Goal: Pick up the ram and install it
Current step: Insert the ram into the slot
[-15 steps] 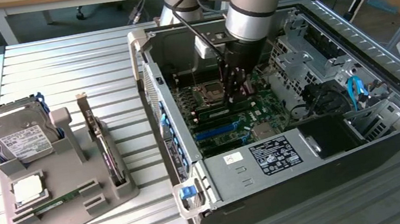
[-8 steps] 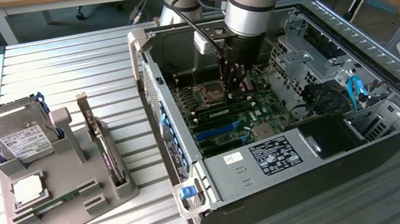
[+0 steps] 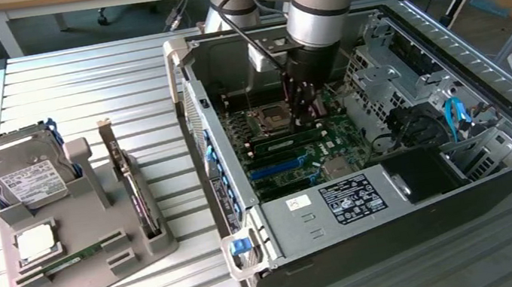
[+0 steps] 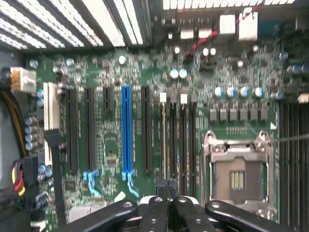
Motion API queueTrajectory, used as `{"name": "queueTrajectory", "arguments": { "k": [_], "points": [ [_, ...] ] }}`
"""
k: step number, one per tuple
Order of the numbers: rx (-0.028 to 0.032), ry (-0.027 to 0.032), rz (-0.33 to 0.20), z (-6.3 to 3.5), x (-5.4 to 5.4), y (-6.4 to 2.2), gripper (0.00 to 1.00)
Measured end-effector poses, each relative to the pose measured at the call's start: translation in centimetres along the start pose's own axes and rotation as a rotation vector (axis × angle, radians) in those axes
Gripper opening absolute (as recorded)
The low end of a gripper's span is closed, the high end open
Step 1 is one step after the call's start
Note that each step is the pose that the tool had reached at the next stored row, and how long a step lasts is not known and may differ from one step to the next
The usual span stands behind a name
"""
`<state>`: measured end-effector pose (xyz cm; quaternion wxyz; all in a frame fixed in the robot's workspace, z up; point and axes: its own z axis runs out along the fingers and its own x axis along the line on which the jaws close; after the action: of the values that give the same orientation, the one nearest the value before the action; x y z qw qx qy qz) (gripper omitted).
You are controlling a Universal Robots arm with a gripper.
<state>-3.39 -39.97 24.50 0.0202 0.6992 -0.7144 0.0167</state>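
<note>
The gripper (image 3: 308,116) was clenched shut, empty, just above the motherboard's memory slots (image 4: 176,140) inside the computer case (image 3: 498,130). One ram stick (image 3: 288,139) lay seated there; the other ram stick (image 3: 75,259) remained in the grey holder tray (image 3: 103,277).

Bare ribbed metal table (image 3: 74,79)

No text can be made out anywhere; a white label (image 3: 34,182) with dark printed lines sits on the hard drive (image 3: 22,174) at the far end of the grey holder (image 3: 102,269), its print illegible; a black-and-white label (image 3: 353,200) and a small white sticker (image 3: 297,202) lie on the power supply cover (image 3: 348,213) inside the computer case (image 3: 501,152), neither readable.
</note>
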Motion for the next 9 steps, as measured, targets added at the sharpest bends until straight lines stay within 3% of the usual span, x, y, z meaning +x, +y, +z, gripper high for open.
{"name": "queueTrajectory", "arguments": {
  "k": [1, 4, 6, 9],
  "points": [
    [0.0059, -0.0005, 0.000, 0.02, 0.00, 0.00, 0.11],
    [0.0063, -0.0003, -0.002, 0.01, 0.00, -0.01, 0.11],
    [0.0092, 0.0000, -0.061, 0.02, 0.00, -0.01, 0.11],
    [0.0089, 0.0002, -0.061, 0.01, 0.00, -0.33, 0.11]
  ]
}}
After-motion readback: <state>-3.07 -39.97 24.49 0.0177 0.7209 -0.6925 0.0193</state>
